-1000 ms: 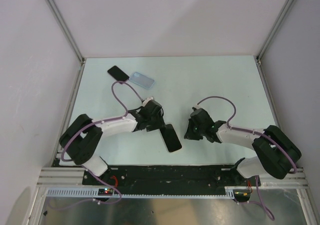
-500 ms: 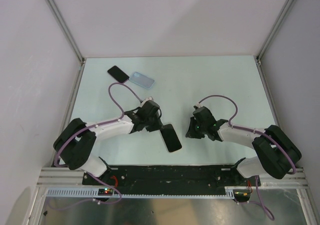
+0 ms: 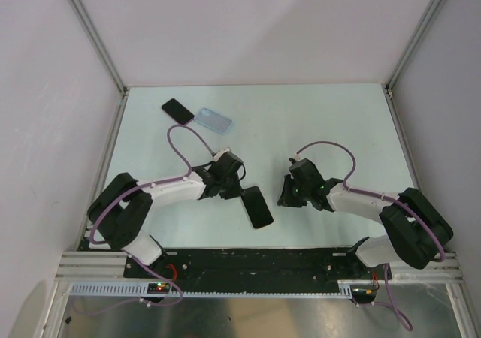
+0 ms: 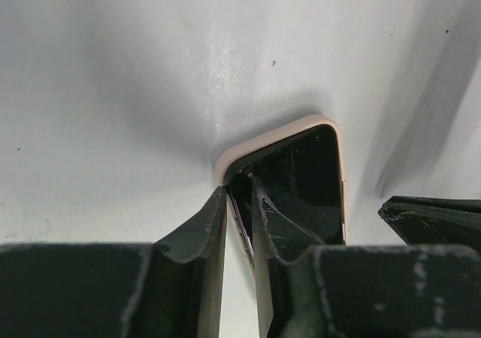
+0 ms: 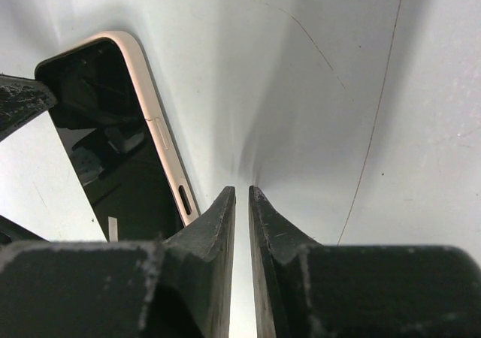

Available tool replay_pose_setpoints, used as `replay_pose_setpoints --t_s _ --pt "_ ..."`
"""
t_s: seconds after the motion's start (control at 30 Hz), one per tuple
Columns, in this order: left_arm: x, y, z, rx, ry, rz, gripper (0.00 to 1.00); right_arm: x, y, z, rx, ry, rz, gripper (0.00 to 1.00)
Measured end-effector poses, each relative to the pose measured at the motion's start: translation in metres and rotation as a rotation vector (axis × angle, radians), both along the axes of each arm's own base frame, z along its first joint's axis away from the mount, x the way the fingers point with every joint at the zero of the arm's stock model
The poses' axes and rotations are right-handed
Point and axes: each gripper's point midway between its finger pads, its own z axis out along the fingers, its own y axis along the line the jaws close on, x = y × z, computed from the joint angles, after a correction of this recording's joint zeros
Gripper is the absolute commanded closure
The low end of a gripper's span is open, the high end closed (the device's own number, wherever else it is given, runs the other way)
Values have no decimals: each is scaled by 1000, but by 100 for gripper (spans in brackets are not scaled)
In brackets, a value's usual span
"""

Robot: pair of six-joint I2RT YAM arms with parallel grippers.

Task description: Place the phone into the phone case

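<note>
The phone (image 3: 258, 206), black with a pale rim, lies at the front middle of the table. My left gripper (image 3: 239, 193) is at its upper left edge. In the left wrist view the gripper (image 4: 239, 191) is shut on the phone's (image 4: 308, 173) side edge. My right gripper (image 3: 283, 198) is just right of the phone, jaws almost together and empty. In the right wrist view the gripper (image 5: 242, 194) sits on bare table beside the phone's (image 5: 105, 139) rim. The light blue phone case (image 3: 213, 119) lies far back left, apart from both grippers.
A flat black slab (image 3: 177, 110) lies touching the case's left end near the back left corner. White walls with metal posts enclose the table on three sides. The arm bases and a black rail (image 3: 248, 263) run along the front edge.
The left arm's elbow swung out and back while its gripper stayed at the phone. The right gripper edged slightly left towards the phone. The phone has barely moved.
</note>
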Motion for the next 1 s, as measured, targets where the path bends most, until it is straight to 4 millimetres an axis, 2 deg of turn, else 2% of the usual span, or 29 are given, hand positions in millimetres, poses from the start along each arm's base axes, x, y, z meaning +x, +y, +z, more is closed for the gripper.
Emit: replay_pose_setpoints --t_s 0.43,0.83,1.0 --pt "1 2 3 42 -1 -6 99 0 3 3 5 -4 7 83" --pt "6 -1 1 110 -7 -37 100 -1 4 3 4 -4 13 83" --pt "23 -11 -3 116 -56 -16 100 -3 5 2 2 -5 23 83"
